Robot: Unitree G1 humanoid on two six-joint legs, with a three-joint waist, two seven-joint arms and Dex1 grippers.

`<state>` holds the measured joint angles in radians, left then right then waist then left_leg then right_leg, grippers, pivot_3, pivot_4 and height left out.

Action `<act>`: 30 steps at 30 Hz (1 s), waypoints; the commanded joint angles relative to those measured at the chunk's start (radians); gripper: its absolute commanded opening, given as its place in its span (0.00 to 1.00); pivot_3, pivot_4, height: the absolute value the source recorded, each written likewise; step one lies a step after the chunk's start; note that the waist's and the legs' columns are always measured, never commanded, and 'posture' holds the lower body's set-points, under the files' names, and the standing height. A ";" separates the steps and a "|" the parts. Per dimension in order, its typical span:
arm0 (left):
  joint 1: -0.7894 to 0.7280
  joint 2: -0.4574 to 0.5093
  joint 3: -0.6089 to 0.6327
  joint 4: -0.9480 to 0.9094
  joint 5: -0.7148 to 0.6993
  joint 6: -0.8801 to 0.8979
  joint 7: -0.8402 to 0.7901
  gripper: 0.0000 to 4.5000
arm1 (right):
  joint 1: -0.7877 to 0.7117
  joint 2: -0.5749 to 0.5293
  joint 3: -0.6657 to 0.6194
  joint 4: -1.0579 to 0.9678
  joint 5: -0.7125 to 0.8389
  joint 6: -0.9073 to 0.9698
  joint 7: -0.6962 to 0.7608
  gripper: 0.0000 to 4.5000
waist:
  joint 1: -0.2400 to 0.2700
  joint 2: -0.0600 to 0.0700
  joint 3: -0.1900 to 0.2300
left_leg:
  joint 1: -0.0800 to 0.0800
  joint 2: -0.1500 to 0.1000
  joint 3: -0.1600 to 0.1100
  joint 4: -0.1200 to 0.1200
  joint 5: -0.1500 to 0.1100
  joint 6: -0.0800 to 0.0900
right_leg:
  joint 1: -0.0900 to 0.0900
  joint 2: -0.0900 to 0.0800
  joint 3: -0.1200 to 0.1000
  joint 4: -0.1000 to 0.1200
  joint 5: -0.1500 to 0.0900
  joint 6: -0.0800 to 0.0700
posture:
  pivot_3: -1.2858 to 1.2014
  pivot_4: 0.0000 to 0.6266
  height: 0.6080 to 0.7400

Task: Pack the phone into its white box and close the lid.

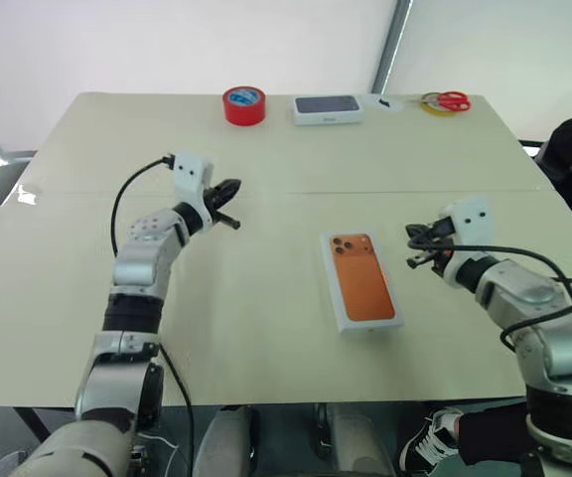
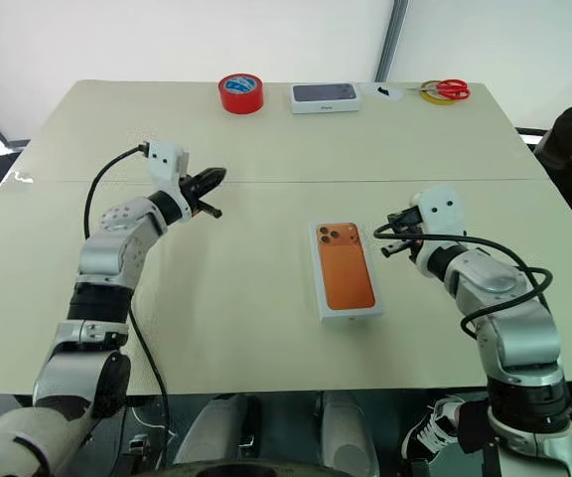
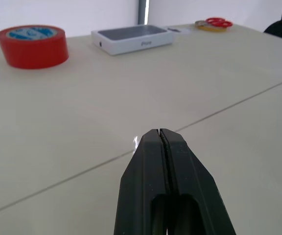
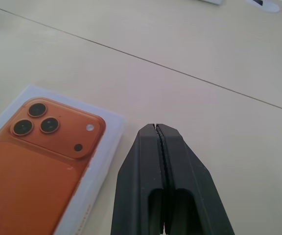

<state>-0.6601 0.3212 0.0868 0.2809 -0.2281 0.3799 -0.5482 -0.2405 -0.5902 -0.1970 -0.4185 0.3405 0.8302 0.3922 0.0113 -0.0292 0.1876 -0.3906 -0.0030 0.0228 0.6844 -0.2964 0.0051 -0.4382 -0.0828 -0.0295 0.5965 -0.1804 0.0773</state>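
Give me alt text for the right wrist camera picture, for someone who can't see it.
The right gripper, its two black fingers pressed shut, hovers over a beige table beside a white rectangular box whose top shows an orange phone with three camera lenses. A thin seam crosses the table behind.

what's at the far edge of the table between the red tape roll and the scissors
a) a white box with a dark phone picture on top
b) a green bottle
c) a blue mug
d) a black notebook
a: a white box with a dark phone picture lies flat at the far edge of the table, with the red tape roll on one side and the scissors on the other.
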 commanded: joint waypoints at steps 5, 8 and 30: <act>0.110 0.076 0.054 -0.216 -0.019 0.088 0.055 0.00 | -0.053 -0.041 -0.031 0.050 0.016 -0.061 0.064 0.01 | -0.001 0.000 0.000 | 0.000 0.000 0.000 0.000 0.000 0.000 | 0.000 0.000 0.000 0.000 0.000 0.000 | 0.52 0.24 0.94; 0.170 0.097 0.081 -0.274 -0.035 0.113 0.062 0.00 | -0.034 -0.044 -0.037 0.063 0.022 -0.098 0.100 0.01 | -0.001 0.000 0.000 | 0.000 0.000 0.000 0.000 0.000 0.000 | 0.000 0.000 0.000 0.000 0.000 0.000 | 0.52 0.24 0.94; 0.431 0.377 0.341 -0.370 -0.201 0.212 -0.072 0.00 | 0.016 -0.126 -0.125 0.236 0.099 -0.236 0.315 0.01 | 0.002 0.001 0.000 | 0.000 0.001 0.001 -0.001 0.000 0.000 | 0.000 0.000 0.000 -0.001 -0.002 -0.004 | 0.52 0.24 0.94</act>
<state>-0.2411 0.6888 0.3818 -0.0324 -0.4054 0.5849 -0.6323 -0.2196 -0.6900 -0.3047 -0.1849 0.4183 0.6021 0.6813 0.0135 -0.0286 0.1880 -0.3902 -0.0023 0.0234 0.6839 -0.2963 0.0047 -0.4382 -0.0834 -0.0294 0.5958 -0.1827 0.0736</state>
